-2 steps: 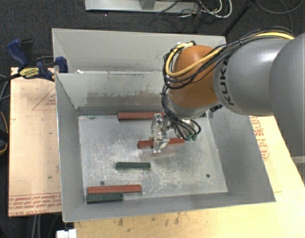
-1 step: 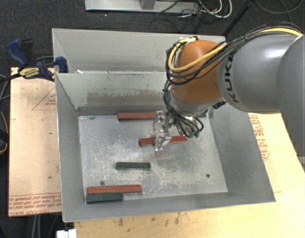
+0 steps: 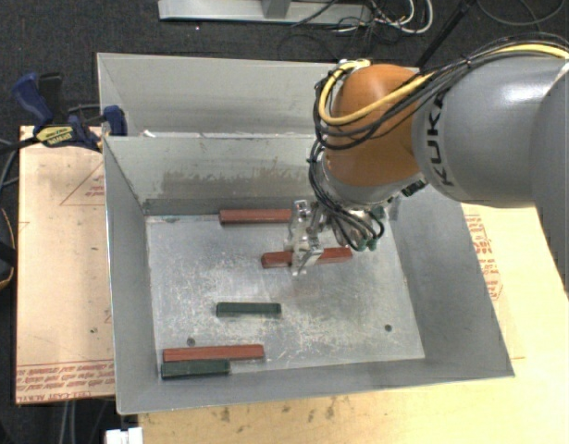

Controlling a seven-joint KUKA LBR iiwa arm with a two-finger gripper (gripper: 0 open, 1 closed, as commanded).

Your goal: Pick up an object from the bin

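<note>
My gripper (image 3: 302, 248) hangs low over the middle of the bin, right of centre, under the arm's orange cover. It stands directly over a reddish-brown flat bar (image 3: 277, 260) that lies crosswise on the bin floor, and it hides the bar's middle. Whether it touches the bar I cannot tell. A second reddish-brown bar (image 3: 255, 216) lies just behind it, near the back wall. A dark green bar (image 3: 248, 310) lies in front and to the left.
At the front left of the bin a third reddish-brown bar (image 3: 213, 352) lies alongside a dark green bar (image 3: 194, 369). The arm and its cables cover the bin's back right part. The bin's walls slope up on all sides.
</note>
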